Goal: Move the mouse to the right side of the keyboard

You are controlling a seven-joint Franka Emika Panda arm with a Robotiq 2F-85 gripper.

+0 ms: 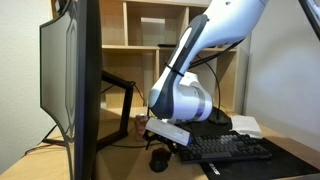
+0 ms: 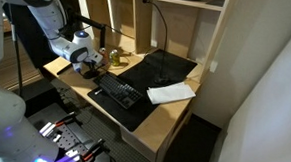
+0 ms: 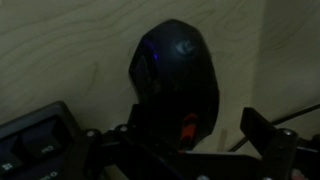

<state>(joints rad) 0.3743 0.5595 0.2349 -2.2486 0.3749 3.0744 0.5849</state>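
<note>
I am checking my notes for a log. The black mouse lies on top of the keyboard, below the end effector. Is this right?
Not quite. The wrist view shows the black mouse lying on the light wooden desk, beside the keyboard, not on top of it. The rest holds: it is below the end effector.

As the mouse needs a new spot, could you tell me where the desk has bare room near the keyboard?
Bare desk wood shows between the keyboard, the white sheet and the front edge. It is crowded at the other end, where the open hand hovers at the mouse, close to the cans.
</note>
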